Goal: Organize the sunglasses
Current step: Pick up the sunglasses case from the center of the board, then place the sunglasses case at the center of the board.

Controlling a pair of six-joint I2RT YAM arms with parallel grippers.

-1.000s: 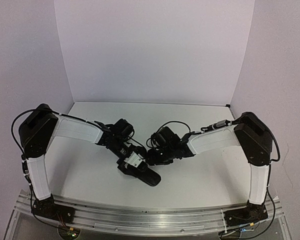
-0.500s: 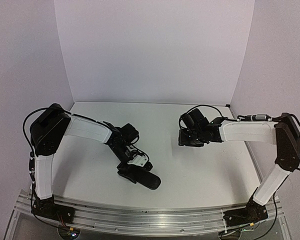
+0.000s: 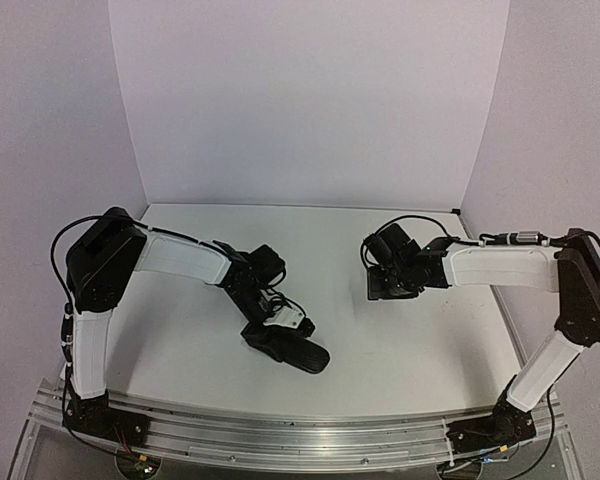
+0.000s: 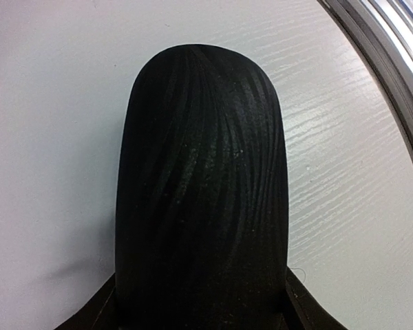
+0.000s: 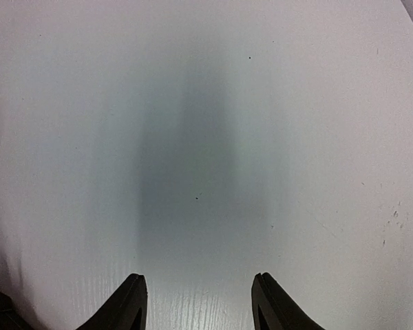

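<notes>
Neither pair of sunglasses shows in any view. A closed black oval glasses case (image 3: 298,353) lies on the white table near the front middle. My left gripper (image 3: 272,332) is shut on the near end of this case. In the left wrist view the case (image 4: 201,179) fills the centre, with my left gripper (image 4: 201,317) clamped round its sides at the bottom edge. My right gripper (image 3: 382,289) is at the right of the table, open and empty. In the right wrist view my right gripper (image 5: 201,297) hangs low over bare table.
The white table (image 3: 180,330) has a metal rail (image 3: 300,432) along its front edge, which also shows in the left wrist view (image 4: 392,41). White walls (image 3: 300,100) close in the back and both sides.
My right arm has drawn away from the black case at the centre, out to the right and back. My left gripper has slid the case slightly to the right.
</notes>
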